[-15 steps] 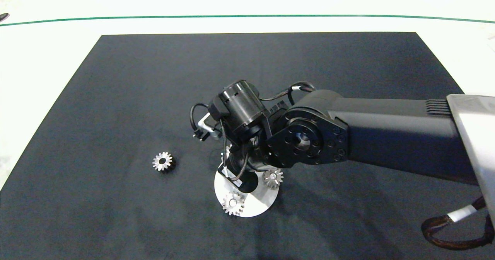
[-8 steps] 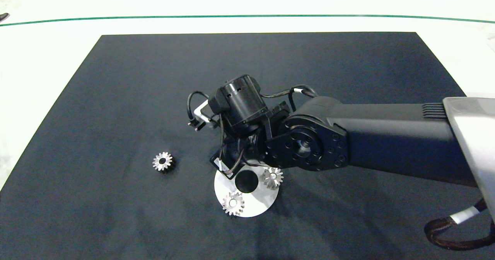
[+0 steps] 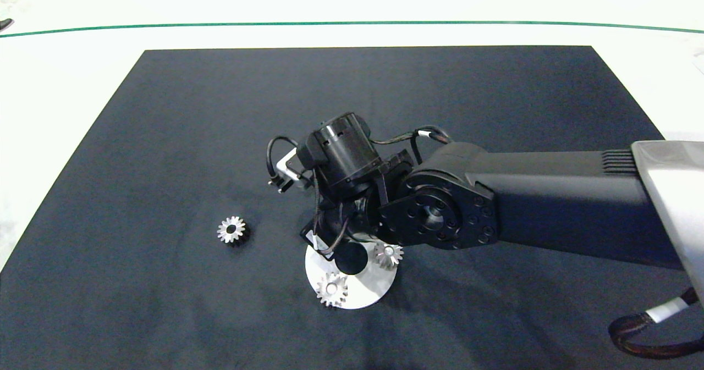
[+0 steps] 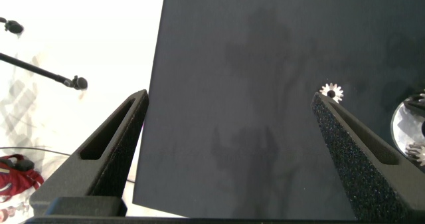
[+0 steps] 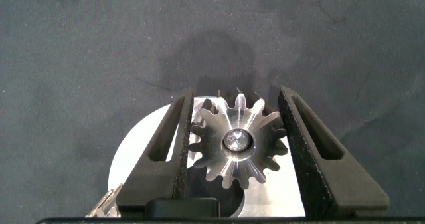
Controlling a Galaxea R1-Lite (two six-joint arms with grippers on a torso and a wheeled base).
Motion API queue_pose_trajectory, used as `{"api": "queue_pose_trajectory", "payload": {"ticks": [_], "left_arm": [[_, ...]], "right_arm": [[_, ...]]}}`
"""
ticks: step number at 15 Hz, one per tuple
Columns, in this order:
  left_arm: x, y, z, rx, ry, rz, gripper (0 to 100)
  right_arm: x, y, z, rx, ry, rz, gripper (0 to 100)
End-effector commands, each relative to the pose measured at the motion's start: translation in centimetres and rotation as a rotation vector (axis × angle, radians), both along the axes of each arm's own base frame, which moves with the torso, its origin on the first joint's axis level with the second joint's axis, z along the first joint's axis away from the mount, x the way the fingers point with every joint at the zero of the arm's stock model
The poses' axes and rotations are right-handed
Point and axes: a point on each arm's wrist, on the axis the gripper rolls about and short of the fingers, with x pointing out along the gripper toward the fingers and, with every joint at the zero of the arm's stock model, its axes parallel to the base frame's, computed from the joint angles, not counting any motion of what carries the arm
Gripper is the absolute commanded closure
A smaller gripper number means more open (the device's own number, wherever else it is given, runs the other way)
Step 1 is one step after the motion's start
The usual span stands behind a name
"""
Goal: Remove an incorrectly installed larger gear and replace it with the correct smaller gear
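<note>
R arm in from the right. right claw [image 5: 236, 94] sits over the round white metal disc [image 3: 357, 298] and is clenched on the larger gear [image 5: 237, 143] (shiny silver metal bevel gear, pointed teeth). Both grey fingers [image 5: 174, 141] meet tooth tips, one per side. Gear is at the disc's far edge, still low over the disc, w/ a shiny pin [image 5: 237, 140] showing in its centre hole, so I judge it not yet off. In head view the wrist hides it.

smaller gear [image 3: 231, 230] (small silver metal bevel gear, darker underside) lies loose on the black mat [image 3: 165, 139], well apart from the disc on its left. two other small silver gears [image 3: 331, 288] stand on the disc near the black centre spot [image 3: 351, 258].

left claw [image 4: 230, 96] is released, holding nothing, up over the mat's edge, out of head view.

Risks from here, my judgement:
- Grip is on tooth tips only, metal on pads, so little contact area. Gear can rotate or squirt out on the lift, then drop onto the disc.
- Any tilt in the pull and the bore binds on the pin. Disc looks unclamped, so it may lift or slide w/ the gear.
- A dropped gear could knock the nearby small gears off position.
- Claw fingers reach close to the disc face, so a sideways move before clearing the pin drags everything.
- Afterwards, picking a wrong small gear is unlikely: only one lies loose.
</note>
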Motion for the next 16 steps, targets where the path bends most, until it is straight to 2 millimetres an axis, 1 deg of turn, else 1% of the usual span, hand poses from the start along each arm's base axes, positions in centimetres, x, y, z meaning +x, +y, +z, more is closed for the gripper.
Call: {"api": "queue_pose_trajectory", "payload": {"ticks": [1, 3, 5, 9, 11, 13, 15, 16], "left_arm": [[-0.1, 0.0, -0.1, 0.0, 0.004, 0.001, 0], [0.0, 0.0, -0.1, 0.0, 0.006, 0.001, 0], [-0.1, 0.0, -0.1, 0.0, 0.003, 0.001, 0], [-0.2, 0.0, -0.1, 0.0, 0.003, 0.001, 0], [-0.2, 0.0, 0.0, 0.001, 0.001, 0.001, 0], [-0.2, 0.0, 0.0, 0.001, 0.001, 0.001, 0], [-0.2, 0.0, -0.1, 0.001, 0.001, 0.001, 0], [-0.2, 0.0, -0.1, 0.0, 0.003, -0.001, 0]], "right_arm": [[-0.2, -0.1, 0.3, -0.002, -0.007, -0.003, 68], [-0.5, -0.5, 1.3, 0.004, -0.03, -0.013, 72], [-1.7, -1.0, 3.3, 0.033, -0.057, 0.003, 72], [-2.7, -1.4, 4.9, 0.054, -0.091, -0.002, 72], [-2.9, -2.2, 6.0, 0.071, -0.11, -0.017, 72], [-1.8, -4.1, 6.3, 0.061, -0.108, -0.072, 72], [-0.2, -7.2, 5.9, 0.041, -0.089, -0.156, 72], [0.4, -9.2, 5.8, 0.031, -0.074, -0.2, 72]]}}
